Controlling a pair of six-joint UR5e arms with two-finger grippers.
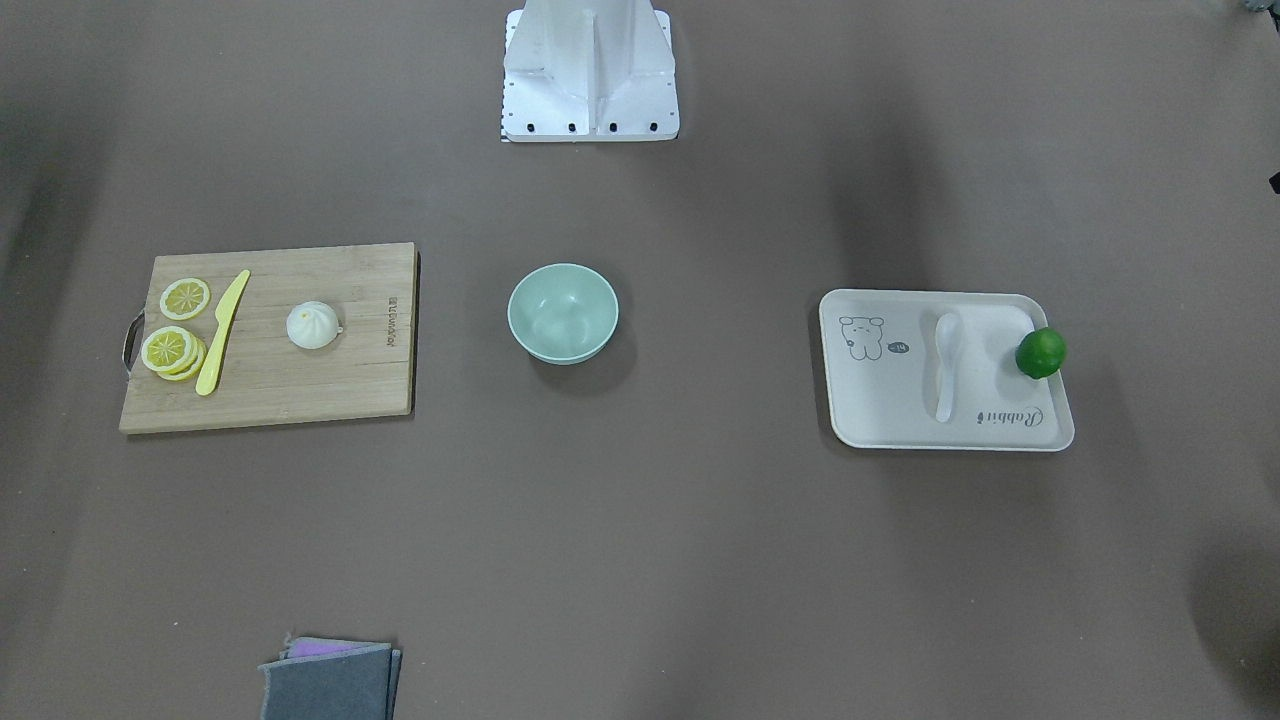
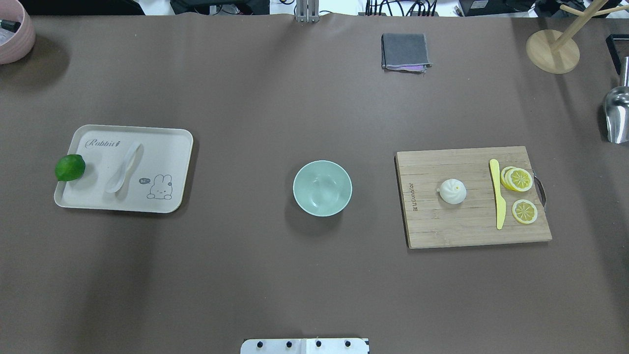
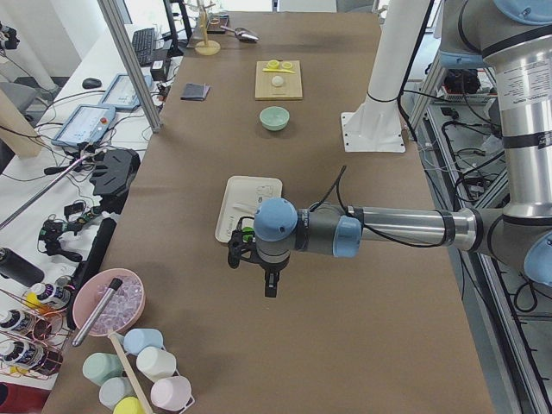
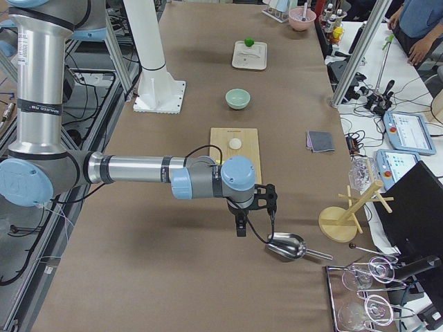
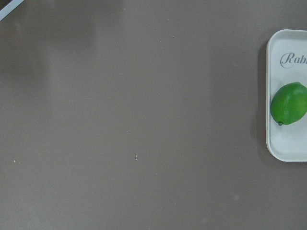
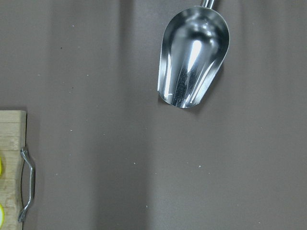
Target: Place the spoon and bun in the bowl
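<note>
The white spoon (image 1: pixel 946 360) lies on a cream tray (image 1: pixel 880 400), also seen in the overhead view (image 2: pixel 124 168). The white bun (image 1: pixel 312 325) sits on a wooden cutting board (image 1: pixel 350 380), also seen from overhead (image 2: pixel 452 191). The mint-green bowl (image 1: pixel 562 312) stands empty at the table's middle (image 2: pixel 322 188). My left gripper (image 3: pixel 259 272) hangs above the table beyond the tray's lime end. My right gripper (image 4: pixel 252 211) hangs beyond the board, near a metal scoop (image 4: pixel 285 246). Both show only in side views, so I cannot tell their state.
A green lime (image 2: pixel 70 167) sits at the tray's edge (image 5: pixel 289 103). A yellow knife (image 2: pixel 499 191) and lemon slices (image 2: pixel 521 179) lie on the board. The scoop (image 6: pixel 192 57), a wooden stand (image 2: pixel 553 49), a folded grey cloth (image 2: pixel 405 51) and a pink bowl (image 2: pixel 14 29) sit at the edges.
</note>
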